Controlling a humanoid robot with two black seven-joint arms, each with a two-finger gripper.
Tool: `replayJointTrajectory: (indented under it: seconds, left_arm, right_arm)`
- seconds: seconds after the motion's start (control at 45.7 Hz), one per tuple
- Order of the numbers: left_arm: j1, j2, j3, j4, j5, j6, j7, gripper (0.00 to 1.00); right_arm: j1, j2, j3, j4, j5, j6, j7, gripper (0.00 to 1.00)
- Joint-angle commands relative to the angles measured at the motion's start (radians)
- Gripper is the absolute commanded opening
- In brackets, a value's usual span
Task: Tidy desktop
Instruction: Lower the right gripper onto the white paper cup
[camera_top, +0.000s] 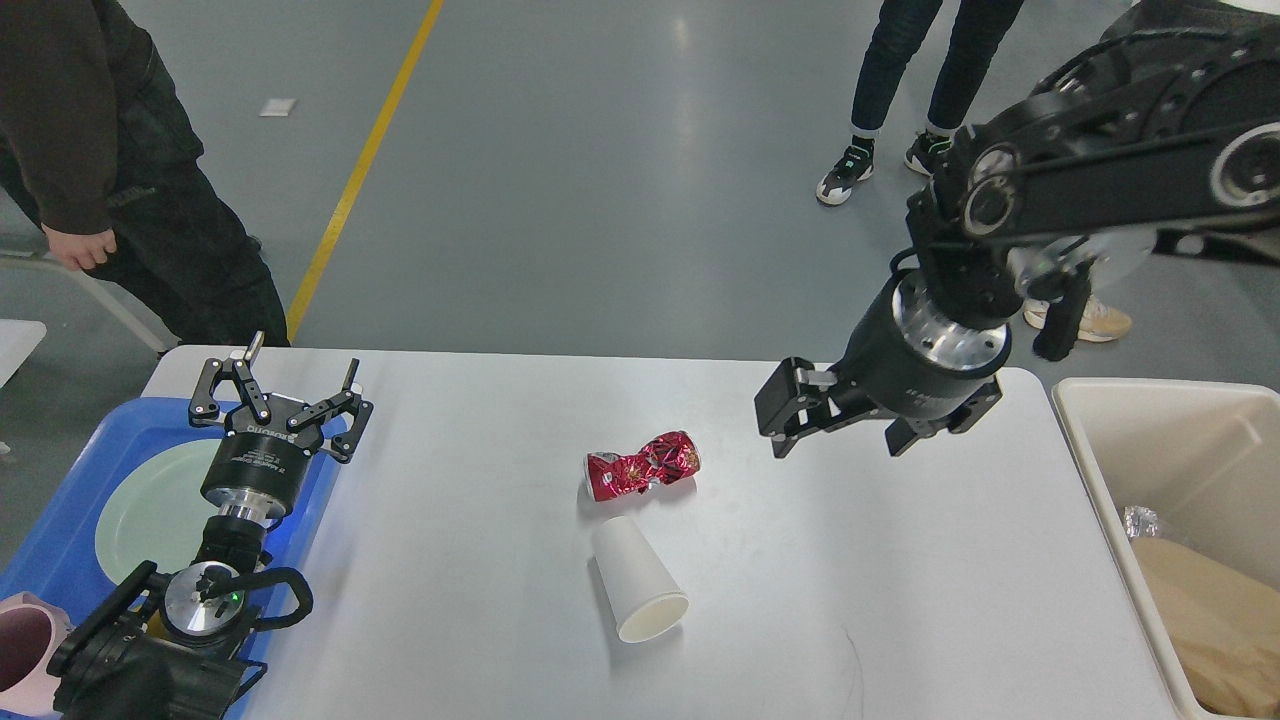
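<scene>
The white desktop (480, 560) holds a crushed red can (643, 465) near its middle. A white paper cup (637, 578) lies on its side just in front of the can, mouth toward me. My right gripper (845, 440) hangs above the desktop to the right of the can, open and empty, apart from it. My left gripper (278, 385) is open and empty, fingers pointing away from me, over the right edge of the blue tray (60, 560) at the far left.
The blue tray holds a pale green plate (150, 510) and a pink cup (25, 650). A cream bin (1095, 470) with brown paper inside stands at the right edge. People stand beyond the table at back left and back right.
</scene>
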Motion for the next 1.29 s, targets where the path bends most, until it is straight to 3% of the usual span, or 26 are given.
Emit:
replayJointTrajectory:
  seconds: [0.0, 0.241, 0.372, 0.569, 0.788, 1.269]
  left_arm:
    - [0.000, 0.000, 0.000, -0.002, 0.000, 0.000, 0.000, 0.96]
    - [0.000, 0.000, 0.000, 0.000, 0.000, 0.000, 0.000, 0.96]
    - [0.000, 0.000, -0.001, -0.002, 0.000, 0.000, 0.000, 0.96]
    - [0.000, 0.000, 0.000, -0.002, 0.000, 0.000, 0.001, 0.96]
    - [0.000, 0.000, 0.000, -0.002, 0.000, 0.000, 0.001, 0.96]
    - [0.000, -0.002, 0.000, -0.002, 0.000, 0.000, 0.001, 0.96]
  right_arm:
    - [-0.199, 0.119, 0.065, -0.081, -0.007, -0.080, 0.000, 0.97]
    - [-0.563, 0.236, 0.165, -0.288, -0.108, -0.299, 0.001, 0.97]
    - [-0.631, 0.285, 0.205, -0.397, -0.183, -0.302, 0.001, 0.96]
    - [-0.735, 0.454, 0.203, -0.545, -0.252, -0.302, -0.008, 0.93]
    - [-0.815, 0.452, 0.208, -0.650, -0.316, -0.313, -0.017, 0.90]
    - [-0.862, 0.449, 0.253, -0.622, -0.369, -0.316, -0.016, 0.90]
